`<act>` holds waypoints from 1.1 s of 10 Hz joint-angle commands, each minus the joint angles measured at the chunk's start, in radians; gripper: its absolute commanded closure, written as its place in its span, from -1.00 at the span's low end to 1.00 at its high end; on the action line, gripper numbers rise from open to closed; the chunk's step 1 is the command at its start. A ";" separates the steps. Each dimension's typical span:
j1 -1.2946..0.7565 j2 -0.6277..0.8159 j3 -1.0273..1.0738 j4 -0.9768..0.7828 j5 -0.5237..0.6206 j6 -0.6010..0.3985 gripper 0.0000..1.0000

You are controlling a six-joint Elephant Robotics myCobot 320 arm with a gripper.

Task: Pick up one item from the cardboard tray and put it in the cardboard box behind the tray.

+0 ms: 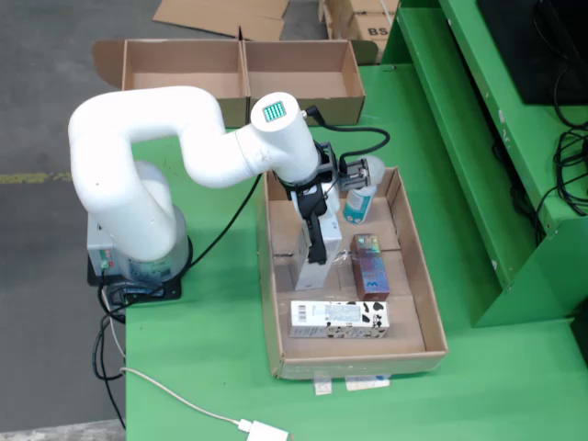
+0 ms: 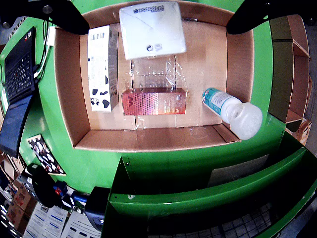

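My black gripper (image 1: 317, 250) hangs low inside the long cardboard tray (image 1: 418, 276), over a white pack (image 1: 310, 274). In the wrist view the two dark fingers (image 2: 64, 15) stand wide apart at the top corners. The white pack (image 2: 152, 29) lies between them, untouched, so the gripper (image 2: 157, 25) is open. Also in the tray are a red shiny box (image 2: 154, 101), a cow-patterned carton (image 2: 103, 67) and a teal bottle with a white cap (image 2: 230, 109). The two-compartment cardboard box (image 1: 243, 78) sits behind the tray.
The arm's base (image 1: 138, 262) stands left of the tray, with cables trailing to the table's front. A green frame (image 1: 487, 165) rises along the right side. A laptop (image 2: 20, 74) shows at the left edge of the wrist view.
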 commanded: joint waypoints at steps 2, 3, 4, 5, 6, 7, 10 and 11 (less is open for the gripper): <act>0.024 0.047 -0.014 0.013 -0.013 0.017 -1.00; 0.028 0.032 -0.036 0.044 -0.012 0.019 -1.00; 0.028 0.032 -0.036 0.044 -0.012 0.019 -1.00; 0.024 -0.063 0.006 0.089 -0.002 0.007 -1.00; 0.024 -0.063 0.006 0.089 -0.002 0.007 -1.00; 0.029 -0.109 0.016 0.123 -0.001 0.004 -1.00; 0.028 -0.142 0.030 0.136 0.004 -0.002 -1.00; 0.026 -0.163 0.038 0.144 0.008 -0.007 -1.00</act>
